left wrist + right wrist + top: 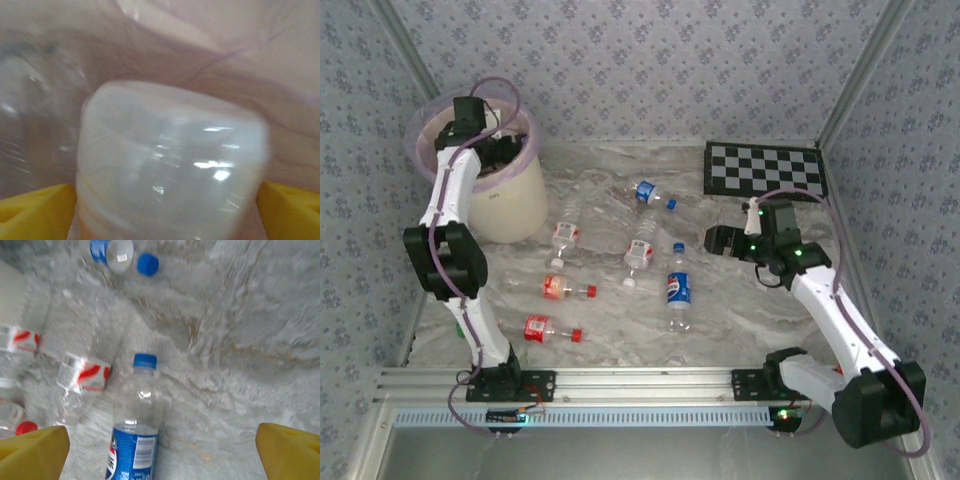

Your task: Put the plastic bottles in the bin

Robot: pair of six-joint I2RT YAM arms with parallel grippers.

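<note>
Six plastic bottles point(678, 288) lie flat mid-table, plus one checkerboard point(765, 170) back right; a seventh bottle point(170, 165) sits between the yellow fingers point(35, 210) of the left end effector point(496, 150), down in the pink-lined bin point(515, 205) at back left (too blurry, can't tell if it's gripped or let go); right end effector point(718, 240) hangs wide open and empty; marble-look table point(760, 320), flowery wallpaper walls point(650, 70) on three sides; the right half is mostly free.
</note>
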